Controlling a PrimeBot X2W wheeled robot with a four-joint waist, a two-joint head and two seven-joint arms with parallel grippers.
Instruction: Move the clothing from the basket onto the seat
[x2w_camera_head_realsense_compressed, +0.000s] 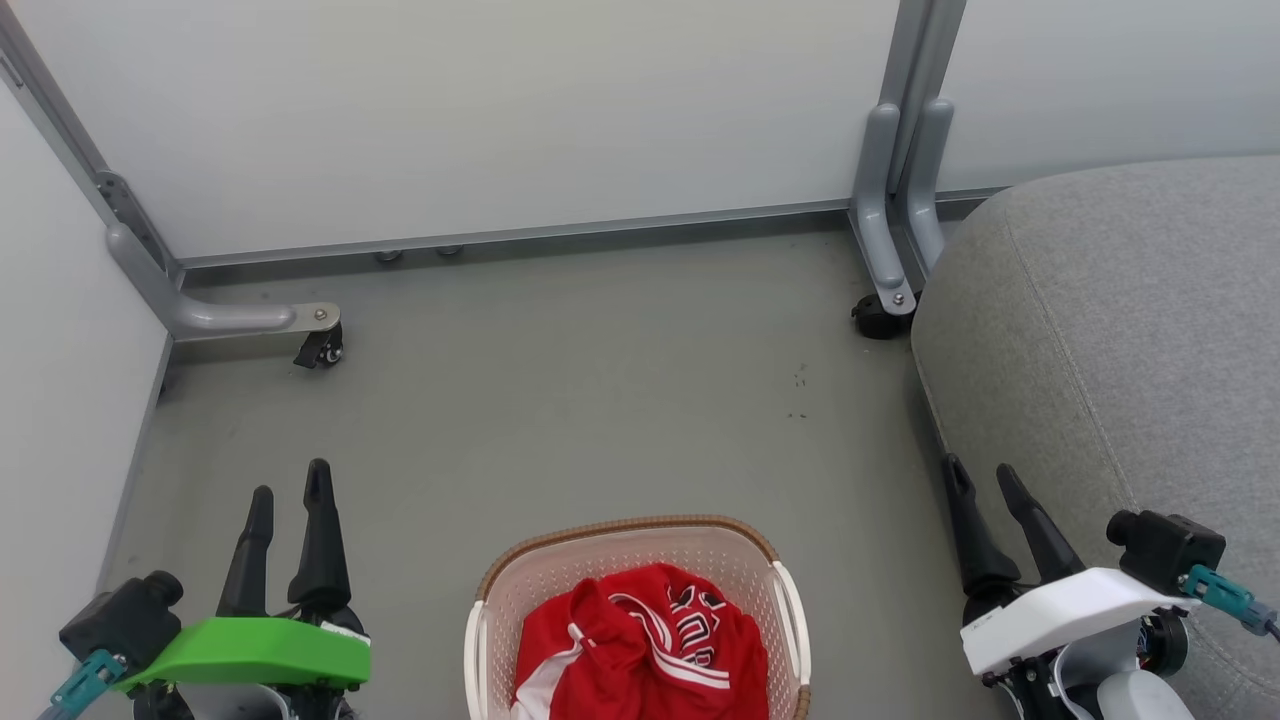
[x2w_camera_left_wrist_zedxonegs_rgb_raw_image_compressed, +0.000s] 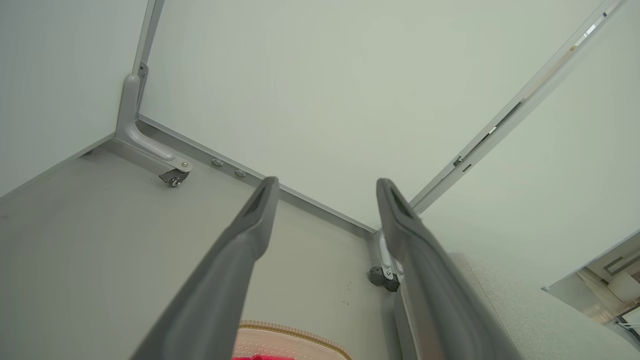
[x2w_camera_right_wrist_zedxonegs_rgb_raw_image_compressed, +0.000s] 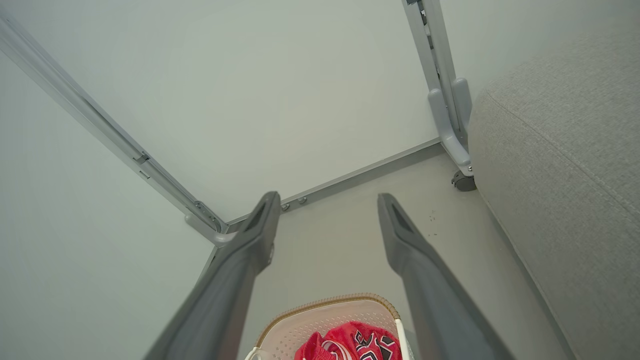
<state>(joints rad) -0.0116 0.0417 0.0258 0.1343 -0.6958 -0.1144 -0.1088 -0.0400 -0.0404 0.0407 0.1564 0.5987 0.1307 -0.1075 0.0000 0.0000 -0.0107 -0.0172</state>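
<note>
Red clothing (x2w_camera_head_realsense_compressed: 645, 640) with white stripes and dark lettering lies bunched in the cream basket (x2w_camera_head_realsense_compressed: 560, 575), which stands on the floor at the bottom middle of the head view. The clothing (x2w_camera_right_wrist_zedxonegs_rgb_raw_image_compressed: 355, 342) and basket (x2w_camera_right_wrist_zedxonegs_rgb_raw_image_compressed: 305, 325) also appear low in the right wrist view, and the basket rim (x2w_camera_left_wrist_zedxonegs_rgb_raw_image_compressed: 295, 331) low in the left wrist view. The grey seat (x2w_camera_head_realsense_compressed: 1130, 340) rises at the right. My left gripper (x2w_camera_head_realsense_compressed: 290, 492) hangs open to the basket's left with nothing between its fingers. Open and empty too, my right gripper (x2w_camera_head_realsense_compressed: 985, 475) is beside the seat's edge.
White partition panels (x2w_camera_head_realsense_compressed: 480, 110) close the back and left. Their grey feet with castors (x2w_camera_head_realsense_compressed: 320, 348) (x2w_camera_head_realsense_compressed: 880, 318) stick out onto the floor. Bare grey floor (x2w_camera_head_realsense_compressed: 600, 400) lies between the basket and the back panel.
</note>
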